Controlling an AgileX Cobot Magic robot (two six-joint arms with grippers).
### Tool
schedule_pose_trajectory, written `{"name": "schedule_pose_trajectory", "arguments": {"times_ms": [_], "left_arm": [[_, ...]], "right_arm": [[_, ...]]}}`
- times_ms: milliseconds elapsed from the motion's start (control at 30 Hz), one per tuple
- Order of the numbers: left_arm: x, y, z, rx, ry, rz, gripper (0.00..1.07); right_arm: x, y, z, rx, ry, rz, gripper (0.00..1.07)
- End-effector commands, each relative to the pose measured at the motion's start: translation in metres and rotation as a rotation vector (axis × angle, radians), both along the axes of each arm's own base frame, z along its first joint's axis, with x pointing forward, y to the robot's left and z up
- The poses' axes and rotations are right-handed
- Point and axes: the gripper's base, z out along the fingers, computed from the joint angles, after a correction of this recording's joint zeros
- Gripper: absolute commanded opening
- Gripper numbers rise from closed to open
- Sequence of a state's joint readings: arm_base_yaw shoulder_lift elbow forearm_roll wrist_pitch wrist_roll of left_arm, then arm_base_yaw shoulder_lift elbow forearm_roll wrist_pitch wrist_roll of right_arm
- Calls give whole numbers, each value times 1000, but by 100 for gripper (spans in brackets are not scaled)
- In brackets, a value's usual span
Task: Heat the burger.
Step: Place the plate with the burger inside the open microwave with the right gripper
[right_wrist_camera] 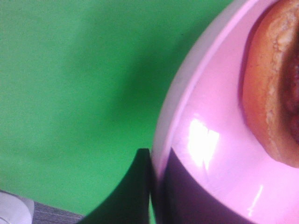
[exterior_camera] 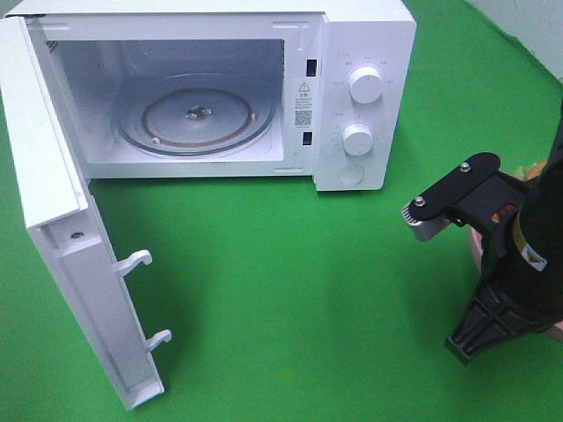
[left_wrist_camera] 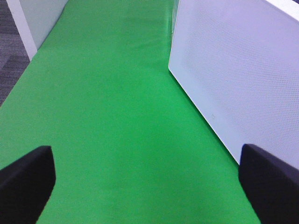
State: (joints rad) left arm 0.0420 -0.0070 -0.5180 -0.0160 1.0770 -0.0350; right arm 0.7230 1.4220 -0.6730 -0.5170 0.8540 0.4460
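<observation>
The right gripper [right_wrist_camera: 153, 161] is pinching the rim of the pink plate [right_wrist_camera: 205, 93], its jaws closed narrow on that edge only. The burger [right_wrist_camera: 268, 84] is sitting on this plate, at the right side of the worktop [exterior_camera: 290, 290], well apart from the open microwave [exterior_camera: 369, 53]. With such a thin grip, the plate is likely tilting when lifted, and the burger could be sliding off. The plate could also be knocking the glass turntable [exterior_camera: 193, 119]. The left gripper [left_wrist_camera: 147, 184] is hovering near the door [exterior_camera: 62, 229], jaws wide and empty; it could be bumping it.
</observation>
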Motion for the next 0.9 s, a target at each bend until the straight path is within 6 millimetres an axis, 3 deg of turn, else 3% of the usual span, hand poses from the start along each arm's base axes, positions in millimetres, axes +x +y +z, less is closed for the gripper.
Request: {"name": "schedule_pose_trajectory", "arguments": {"times_ms": [33, 567, 900], "left_arm": [[0, 0, 0, 1, -11, 2, 100], [0, 0, 0, 1, -11, 2, 100], [0, 0, 0, 1, -11, 2, 100]], "right_arm": [[-7, 7, 5, -48, -24, 92, 0], [-39, 43, 6, -78, -17, 369, 0], [-49, 54, 6, -101, -26, 512, 0]]}}
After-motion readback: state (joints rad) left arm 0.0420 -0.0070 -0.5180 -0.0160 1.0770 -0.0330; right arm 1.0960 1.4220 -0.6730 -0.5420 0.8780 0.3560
